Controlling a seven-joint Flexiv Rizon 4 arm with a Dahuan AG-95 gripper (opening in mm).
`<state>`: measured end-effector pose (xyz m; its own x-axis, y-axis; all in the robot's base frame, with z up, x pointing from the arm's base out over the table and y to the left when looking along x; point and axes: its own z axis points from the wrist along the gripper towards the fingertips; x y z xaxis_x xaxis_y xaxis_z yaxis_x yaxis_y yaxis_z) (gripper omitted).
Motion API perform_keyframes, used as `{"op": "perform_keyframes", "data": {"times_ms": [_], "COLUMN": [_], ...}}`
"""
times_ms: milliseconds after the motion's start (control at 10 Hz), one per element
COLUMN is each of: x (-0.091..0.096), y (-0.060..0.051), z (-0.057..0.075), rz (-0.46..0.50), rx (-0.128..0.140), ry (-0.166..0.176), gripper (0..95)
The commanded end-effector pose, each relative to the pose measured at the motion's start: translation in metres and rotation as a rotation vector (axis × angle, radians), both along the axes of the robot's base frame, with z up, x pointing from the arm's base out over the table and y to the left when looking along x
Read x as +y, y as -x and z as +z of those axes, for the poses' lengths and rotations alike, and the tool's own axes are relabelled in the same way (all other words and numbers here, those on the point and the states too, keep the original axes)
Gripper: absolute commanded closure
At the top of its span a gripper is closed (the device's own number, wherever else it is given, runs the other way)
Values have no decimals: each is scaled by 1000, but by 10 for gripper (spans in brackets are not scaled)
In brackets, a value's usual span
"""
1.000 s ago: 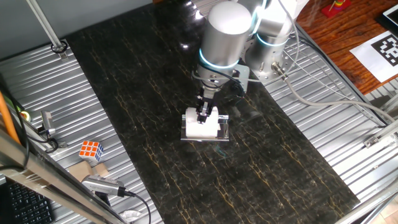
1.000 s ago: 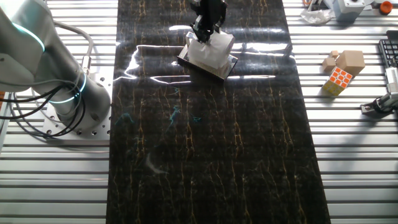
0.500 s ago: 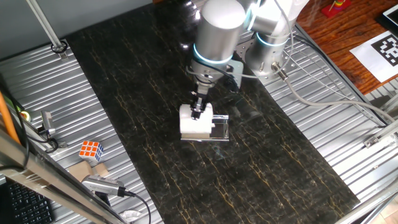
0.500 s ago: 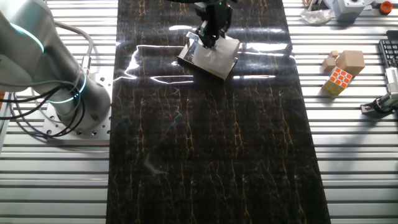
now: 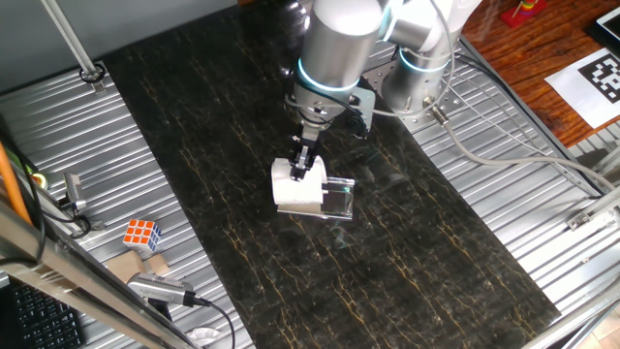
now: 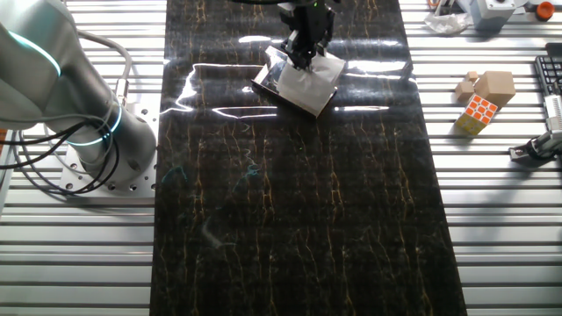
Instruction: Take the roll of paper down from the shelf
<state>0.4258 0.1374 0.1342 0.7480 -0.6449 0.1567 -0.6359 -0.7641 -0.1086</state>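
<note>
Roll of paper — in jaws

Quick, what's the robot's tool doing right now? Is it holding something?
Tool: closed on the roll of paper, carrying it off the side of the clear shelf.

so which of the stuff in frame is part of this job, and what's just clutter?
Job:
- roll, white, gripped
- shelf, clear plastic, under and beside the roll
- gripper, shut on the roll

Clutter:
- puzzle cube on the metal slats, off the mat
- wooden blocks beside the cube
- marker tag on the wooden surface
</note>
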Motion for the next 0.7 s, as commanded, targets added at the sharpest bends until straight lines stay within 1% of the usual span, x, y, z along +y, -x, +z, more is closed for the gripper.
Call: {"op": "perform_keyframes", "data": {"times_ms": [100, 400, 700], "x": [1, 3, 3], "y": [0, 5, 5], "z": [-1, -7, -7], "rz": [1, 4, 7], "rx": [1, -12, -15], "ry": [-1, -1, 3], "gripper": [950, 950, 950]}}
